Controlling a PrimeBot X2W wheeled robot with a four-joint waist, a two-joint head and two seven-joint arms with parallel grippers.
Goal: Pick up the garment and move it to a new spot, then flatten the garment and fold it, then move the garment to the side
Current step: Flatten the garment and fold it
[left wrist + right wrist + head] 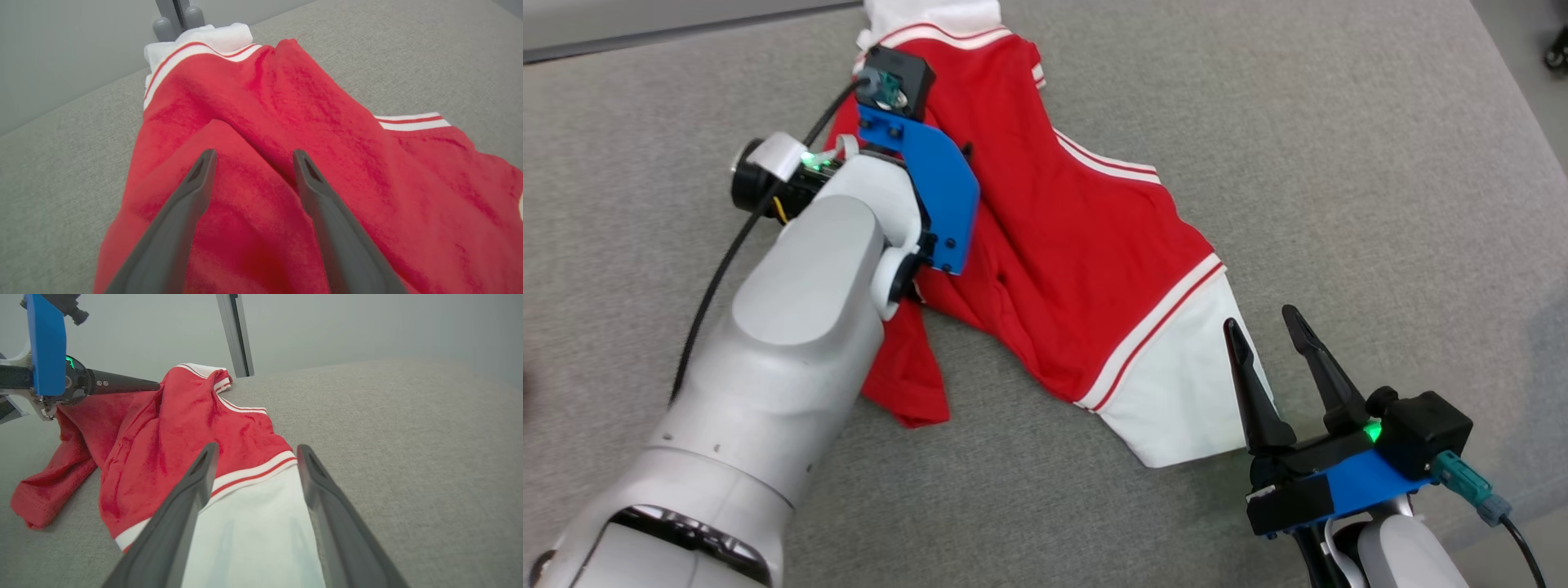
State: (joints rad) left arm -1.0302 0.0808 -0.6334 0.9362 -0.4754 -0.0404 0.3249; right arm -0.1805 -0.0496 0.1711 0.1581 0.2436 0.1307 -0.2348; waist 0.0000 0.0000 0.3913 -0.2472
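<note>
Left claw [251, 157] spread above garment [347, 163], right claw [1262, 322] spread

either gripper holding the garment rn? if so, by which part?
Nothing is held. The left gripper is open over the red body of the garment; the right gripper is open at its white end.

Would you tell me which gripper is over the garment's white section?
The right gripper, open over the white section; the left gripper is over the red body.
</note>
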